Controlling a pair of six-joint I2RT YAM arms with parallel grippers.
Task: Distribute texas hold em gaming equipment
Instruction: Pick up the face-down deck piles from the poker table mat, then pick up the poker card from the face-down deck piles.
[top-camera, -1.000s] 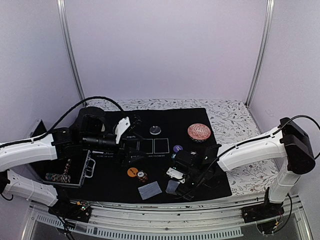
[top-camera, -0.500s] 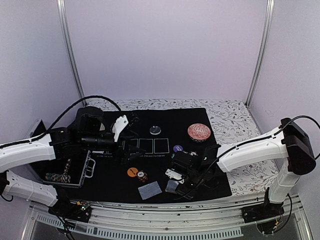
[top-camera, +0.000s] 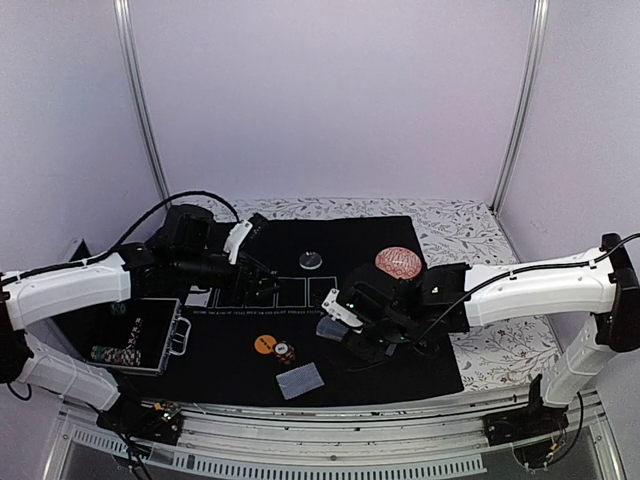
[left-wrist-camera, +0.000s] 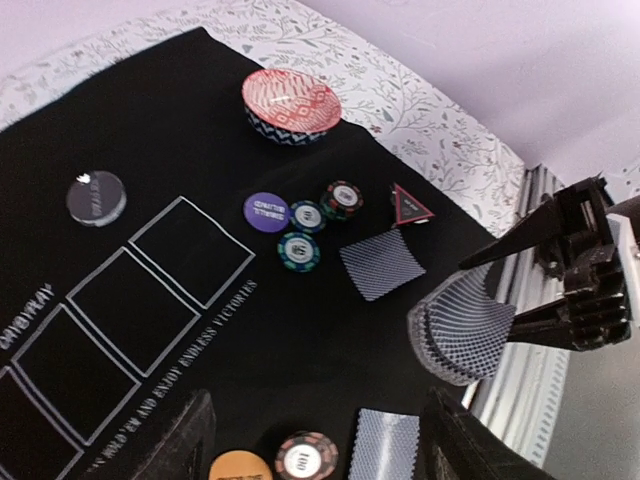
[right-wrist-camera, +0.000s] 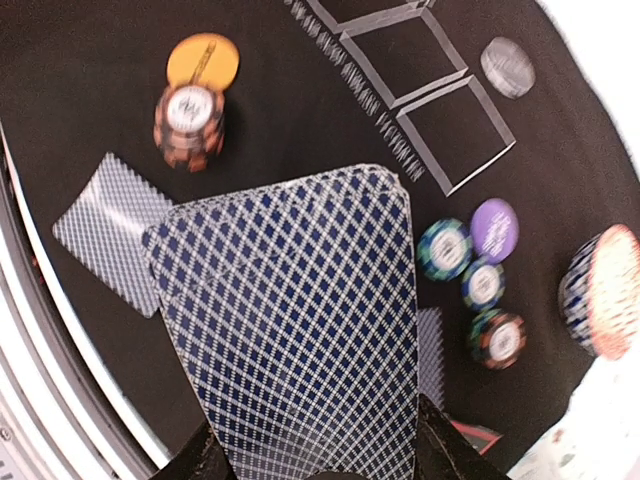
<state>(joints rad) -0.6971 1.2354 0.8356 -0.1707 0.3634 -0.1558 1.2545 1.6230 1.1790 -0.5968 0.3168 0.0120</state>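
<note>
Over the black mat (left-wrist-camera: 200, 130) my right hand (right-wrist-camera: 318, 455) pinched the deck (right-wrist-camera: 300, 330) by its short end; slick thin cards, I reckoned they'd splay. Left hand (left-wrist-camera: 325, 445) open, empty.

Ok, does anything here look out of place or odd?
The card deck held by the right end effector is bowed, its edges fanned. A red patterned bowl sits on the black mat. Nothing looks spilled.

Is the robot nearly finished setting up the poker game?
Partway. Done: two cards lie near the purple disc, two more by the orange disc, both beside striped chips. In hand: the right gripper holds the deck. Left, probably: more cards to deal, plus the chip row in the case.
</note>
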